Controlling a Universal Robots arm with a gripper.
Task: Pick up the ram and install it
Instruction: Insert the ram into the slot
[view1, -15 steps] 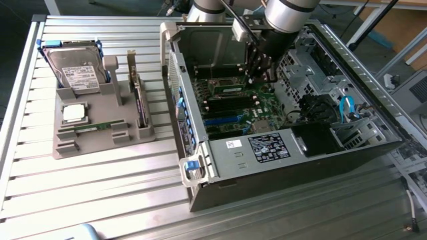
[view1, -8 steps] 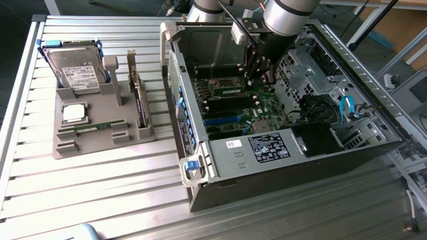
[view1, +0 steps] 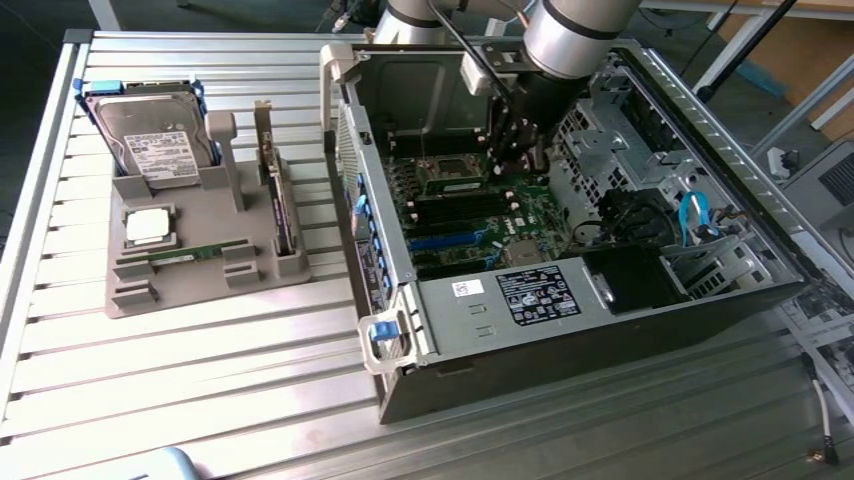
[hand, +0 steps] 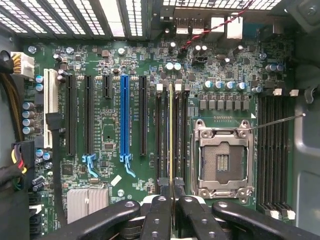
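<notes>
The ram (hand: 171, 135) edge-on, pinched tight between the jaws of the gripper (hand: 173, 194) (over the motherboard (hand: 107, 125))

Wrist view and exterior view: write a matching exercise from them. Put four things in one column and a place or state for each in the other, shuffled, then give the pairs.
1. ram stick
2. processor socket
3. hard drive
4. blue slot

A. on the grey tray, white label up
B. empty, metal frame around it
C. gripped edge-on by the hand
D. between black slots on the motherboard

Pairs: 1-C, 2-B, 3-A, 4-D.
</notes>
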